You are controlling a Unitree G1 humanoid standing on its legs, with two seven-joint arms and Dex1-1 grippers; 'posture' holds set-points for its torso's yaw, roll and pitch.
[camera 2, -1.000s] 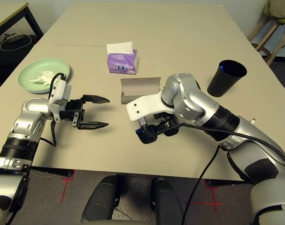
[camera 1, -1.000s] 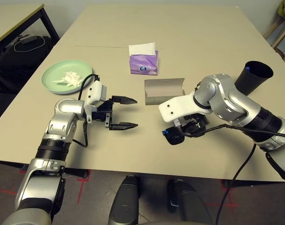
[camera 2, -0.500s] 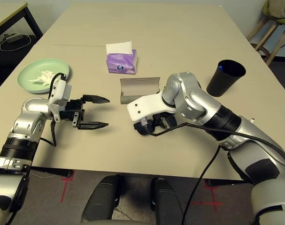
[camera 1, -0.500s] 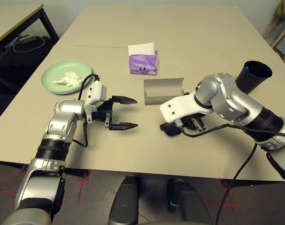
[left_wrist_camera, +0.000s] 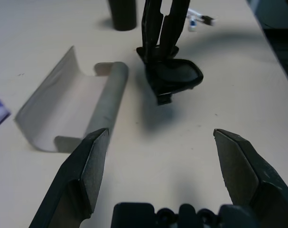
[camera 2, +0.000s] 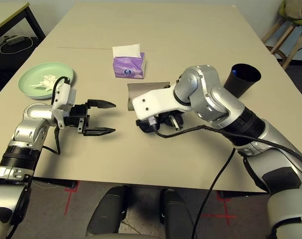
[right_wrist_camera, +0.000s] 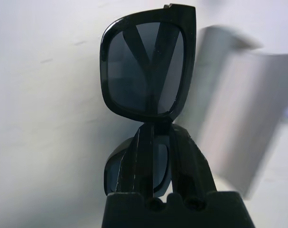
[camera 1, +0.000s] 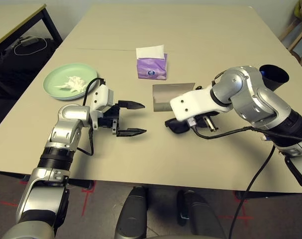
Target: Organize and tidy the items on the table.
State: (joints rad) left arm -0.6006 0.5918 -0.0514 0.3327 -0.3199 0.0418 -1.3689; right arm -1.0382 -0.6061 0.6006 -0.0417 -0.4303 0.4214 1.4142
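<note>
sunglasses pinched in right hand above table; left hand wide open, empty.

Glossy black plastic sunglasses with dark lenses; open grey-tan oblong glasses case; pale green round plate bearing crumpled white tissue; plain beige table
</note>
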